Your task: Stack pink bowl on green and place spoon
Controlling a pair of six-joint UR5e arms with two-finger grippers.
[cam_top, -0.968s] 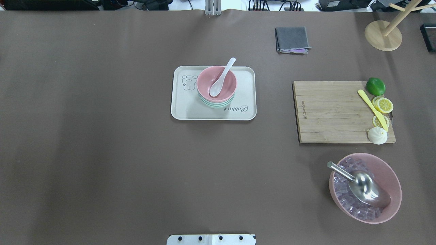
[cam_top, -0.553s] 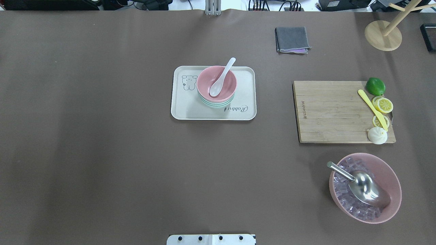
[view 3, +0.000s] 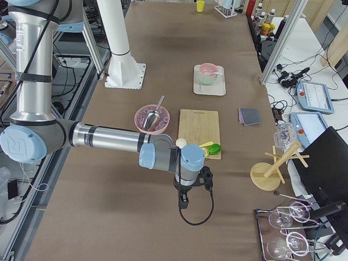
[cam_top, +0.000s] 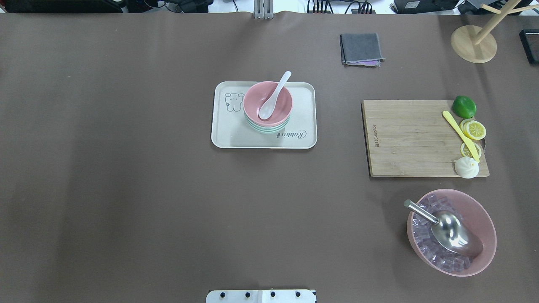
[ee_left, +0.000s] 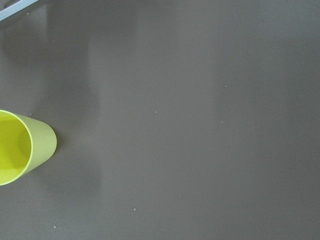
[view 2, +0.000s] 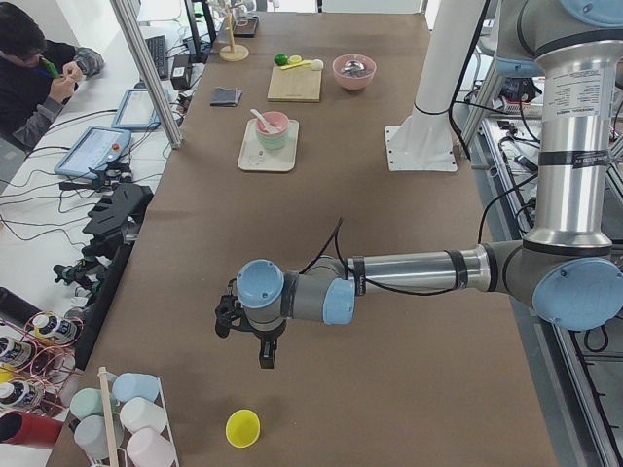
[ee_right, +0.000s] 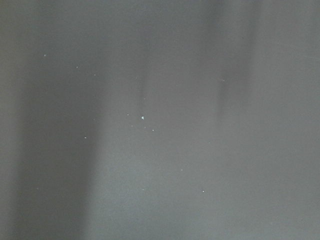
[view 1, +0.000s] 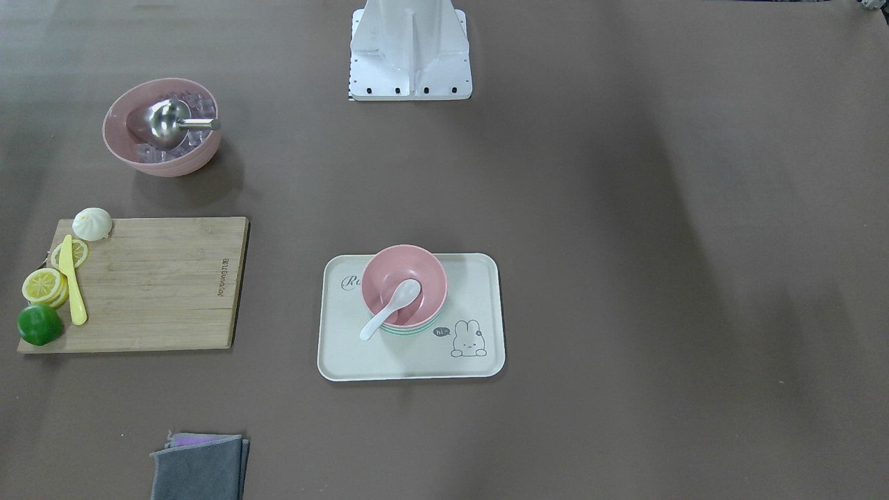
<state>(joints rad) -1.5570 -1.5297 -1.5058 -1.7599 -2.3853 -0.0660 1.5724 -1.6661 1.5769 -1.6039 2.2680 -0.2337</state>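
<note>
The pink bowl (cam_top: 283, 110) sits stacked on the green bowl (cam_top: 264, 131) on a cream rabbit tray (cam_top: 227, 136) at mid table. The white spoon (cam_top: 271, 99) lies in the pink bowl with its handle over the far rim. The stack also shows in the front view: pink bowl (view 1: 392, 272), spoon (view 1: 389, 310), green bowl (view 1: 411, 332). My left gripper (view 2: 265, 358) hangs over bare table far off to the left, near a yellow cup (view 2: 242, 428). My right gripper (view 3: 184, 204) hangs over bare table far off to the right. I cannot tell whether either is open or shut.
A wooden cutting board (cam_top: 412, 139) with lime, lemon slices, a yellow knife and a bun lies at the right. A large pink bowl (cam_top: 484, 223) holds ice cubes and a metal scoop. A grey cloth (cam_top: 361, 48) and a wooden stand (cam_top: 473, 42) are at the far right.
</note>
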